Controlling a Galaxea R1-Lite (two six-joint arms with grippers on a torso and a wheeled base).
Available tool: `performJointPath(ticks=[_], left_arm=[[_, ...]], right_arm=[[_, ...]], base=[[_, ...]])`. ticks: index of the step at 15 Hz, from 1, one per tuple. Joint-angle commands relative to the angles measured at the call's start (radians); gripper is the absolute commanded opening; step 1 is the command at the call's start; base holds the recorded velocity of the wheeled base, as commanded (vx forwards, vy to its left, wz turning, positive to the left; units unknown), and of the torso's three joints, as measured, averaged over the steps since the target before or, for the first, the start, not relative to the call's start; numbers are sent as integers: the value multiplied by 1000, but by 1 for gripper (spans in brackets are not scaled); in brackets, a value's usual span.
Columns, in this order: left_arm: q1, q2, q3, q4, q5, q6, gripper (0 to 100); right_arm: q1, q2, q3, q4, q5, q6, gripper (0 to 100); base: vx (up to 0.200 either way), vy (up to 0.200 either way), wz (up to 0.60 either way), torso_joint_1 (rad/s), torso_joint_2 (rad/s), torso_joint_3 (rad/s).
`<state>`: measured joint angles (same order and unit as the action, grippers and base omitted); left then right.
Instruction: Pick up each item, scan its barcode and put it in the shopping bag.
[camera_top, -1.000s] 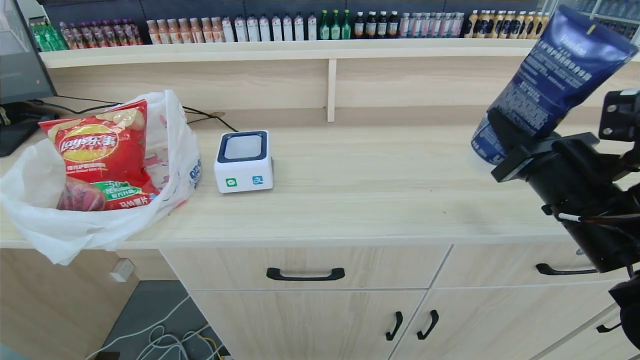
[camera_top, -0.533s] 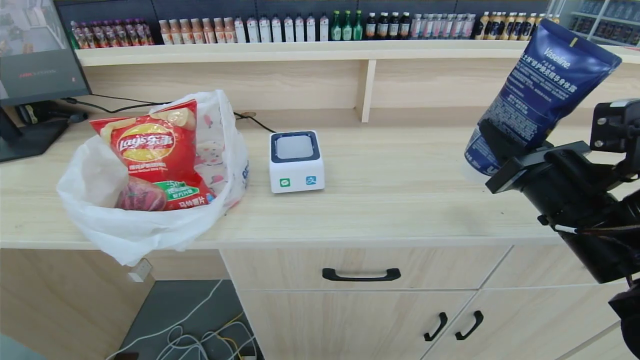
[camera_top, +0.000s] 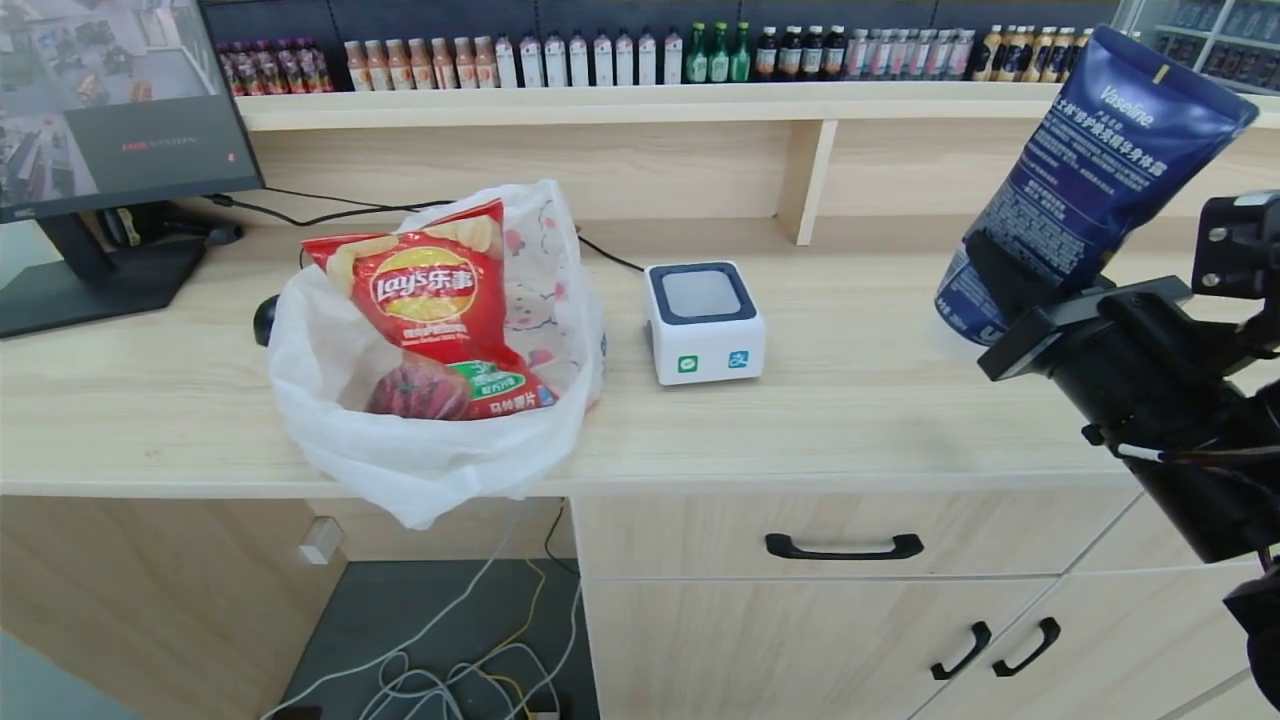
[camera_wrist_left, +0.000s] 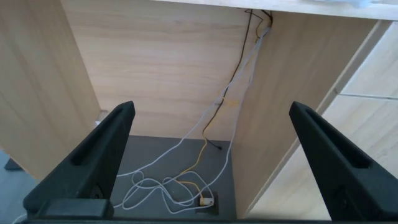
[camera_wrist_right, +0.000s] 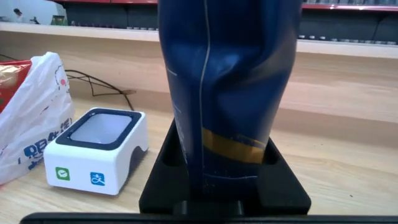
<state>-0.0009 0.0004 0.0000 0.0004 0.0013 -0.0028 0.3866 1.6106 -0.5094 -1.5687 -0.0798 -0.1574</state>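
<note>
Head view: the right hand (camera_top: 1010, 290) grips a blue pouch (camera_top: 1090, 150), held up over the counter (camera_top: 850, 420), well apart from the white scanner (camera_top: 705, 320). The shopping bag (camera_top: 420, 460) beyond it holds a red chip bag (camera_top: 430, 300).

Left wrist view: the left hand (camera_wrist_left: 211, 112) is spread wide and empty, below counter level, above floor cables (camera_wrist_left: 180, 186).

Right wrist view: the pouch is clamped upright, with the scanner ahead. The scan looks pending; next, the pouch's barcode must face the scanner window.

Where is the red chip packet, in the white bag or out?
In: the red foil chip packet stands inside the white plastic shopping bag, top poking above its rim.
</note>
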Motion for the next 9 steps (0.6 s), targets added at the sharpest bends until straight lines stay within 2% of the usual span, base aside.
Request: performJointPath(ticks=[1, 4, 9], left_arm=[[-1, 0, 0, 0, 0, 0, 100], [1, 0, 0, 0, 0, 0, 100], [1, 0, 0, 0, 0, 3, 100]], right_arm=[[0, -6, 0, -2, 0, -1, 0], [0, -6, 0, -2, 2, -1, 0], [3, -12, 5, -2, 2, -8, 0]], base=[[0, 200, 0, -7, -2, -2], [0, 200, 0, 2, 1, 4], [0, 0, 0, 0, 0, 0]])
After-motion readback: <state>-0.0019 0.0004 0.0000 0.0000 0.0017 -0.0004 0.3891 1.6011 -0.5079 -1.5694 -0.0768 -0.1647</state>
